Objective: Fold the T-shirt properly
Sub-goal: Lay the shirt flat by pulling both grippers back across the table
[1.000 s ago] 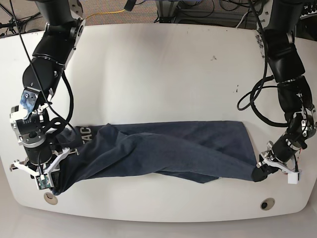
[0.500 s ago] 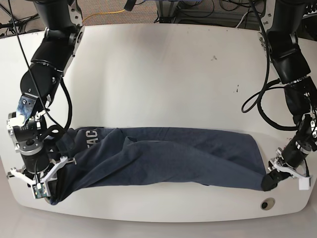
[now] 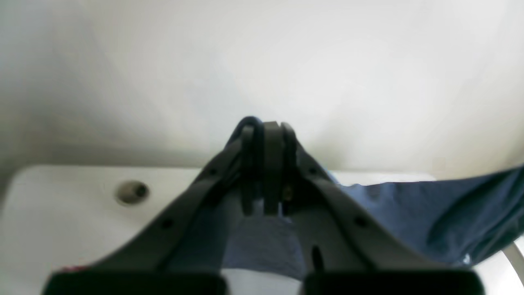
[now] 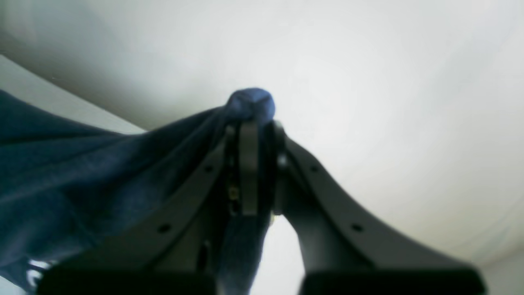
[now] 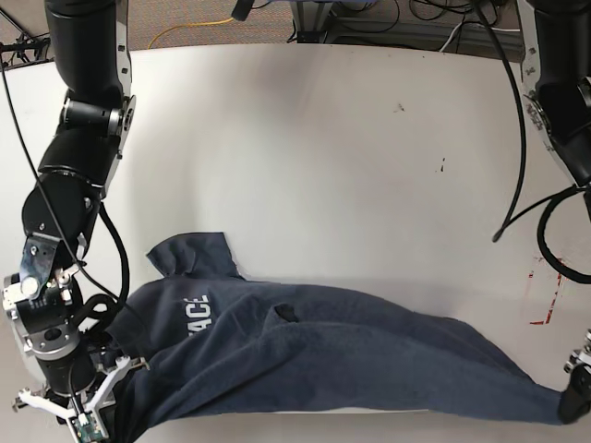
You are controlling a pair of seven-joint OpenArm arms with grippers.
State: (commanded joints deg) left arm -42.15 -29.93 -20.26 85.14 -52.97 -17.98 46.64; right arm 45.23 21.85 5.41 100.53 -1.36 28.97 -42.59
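- One T-shirt [image 5: 323,365], stretched along the white table [image 5: 305,148].
- Two grippers: left gripper [image 3: 266,135] and right gripper [image 4: 254,123], each clamped on a shirt corner.

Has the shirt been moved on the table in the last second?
Yes. Both hands have dragged the T-shirt toward the table's near edge; it now hangs over that edge, and a sleeve has unfurled.

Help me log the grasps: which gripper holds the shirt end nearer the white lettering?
The right gripper, at the base view's left; the lettering on the T-shirt sits beside it.
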